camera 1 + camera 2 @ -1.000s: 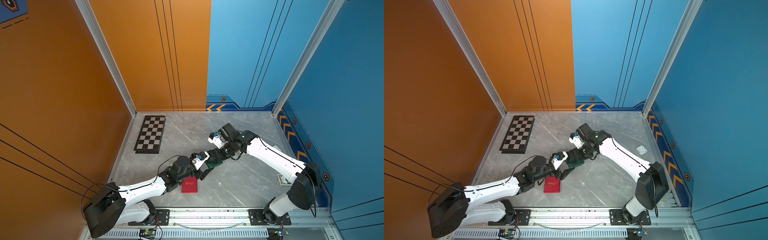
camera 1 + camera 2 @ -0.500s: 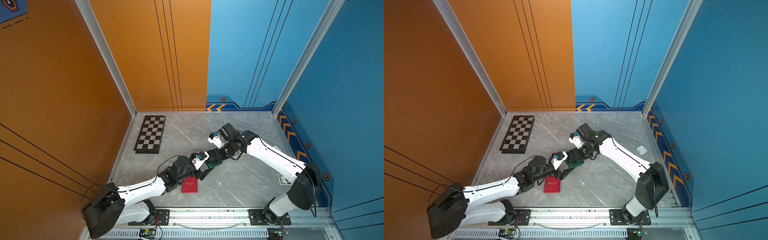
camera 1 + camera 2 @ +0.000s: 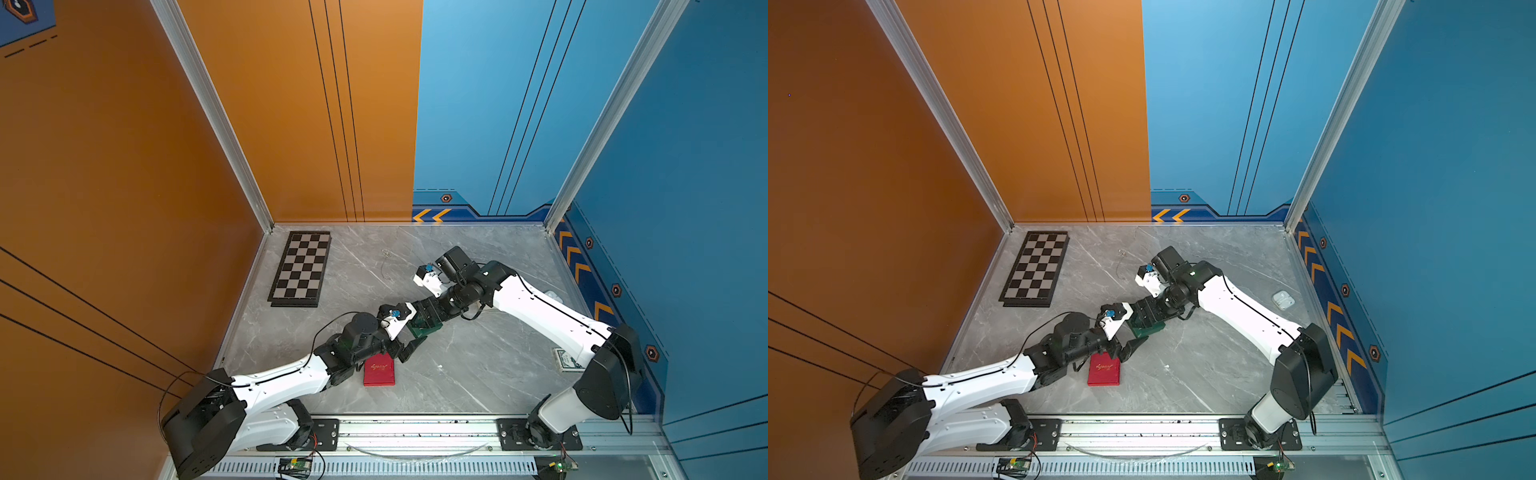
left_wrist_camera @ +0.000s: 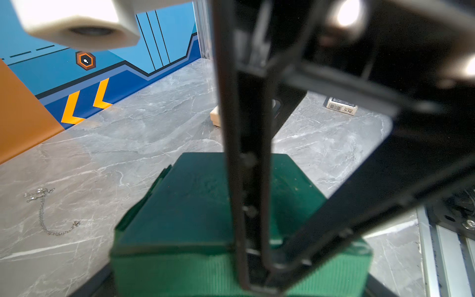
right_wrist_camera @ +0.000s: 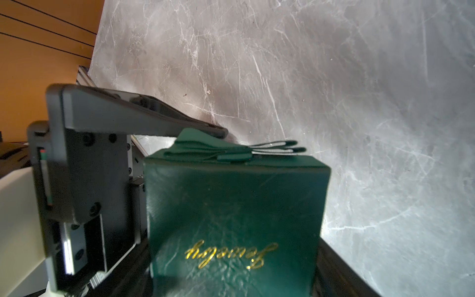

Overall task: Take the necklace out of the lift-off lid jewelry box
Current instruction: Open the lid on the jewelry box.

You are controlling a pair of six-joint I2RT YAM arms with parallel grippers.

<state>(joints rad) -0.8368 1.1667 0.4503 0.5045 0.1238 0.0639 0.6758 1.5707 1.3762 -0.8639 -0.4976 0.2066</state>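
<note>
Right hand (image 3: 420, 323) clamps the jewelry box (image 5: 231, 218), likely to steady it. Left hand (image 3: 409, 347), spread, sits at its 7 o'clock; necklace (image 4: 40, 216) lies at 11.

I read the dark green leatherette jewelry box (image 5: 236, 218) as deep green, with gold script on top and a matching green ribbon bow (image 5: 218, 150). The thin silver chain necklace (image 4: 42, 210) shows pale on the grey marble-look worktop (image 3: 457, 374), which is veined in white. The flat red rectangular case (image 3: 379, 370) near me also carries gold lettering. Far left, the square-patterned chessboard (image 3: 300, 268) is chequered black and grey. The left wall (image 3: 124, 166) is orange and the right wall (image 3: 685, 166) is blue, both with black pinstripes.
</note>
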